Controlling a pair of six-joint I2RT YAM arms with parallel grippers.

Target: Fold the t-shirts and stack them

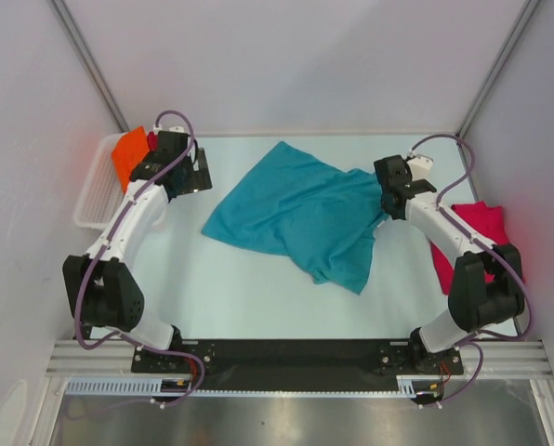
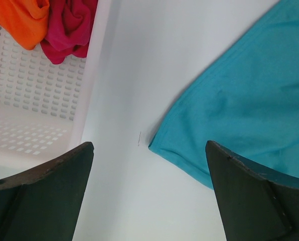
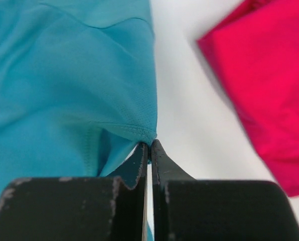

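Now: your right tool (image 3: 149,150) is clamped shut on the right hem of the teal t-shirt (image 1: 296,218), which lies rumpled on the bench (image 1: 258,288). Your left tool (image 2: 148,145) hangs wide open beside its left corner. Right of it lies a crimson-pink t-shirt (image 1: 477,232). Left of it, the orange t-shirt (image 1: 128,153) and second crimson-pink t-shirt (image 2: 69,25) sit in the white basket (image 1: 91,200).
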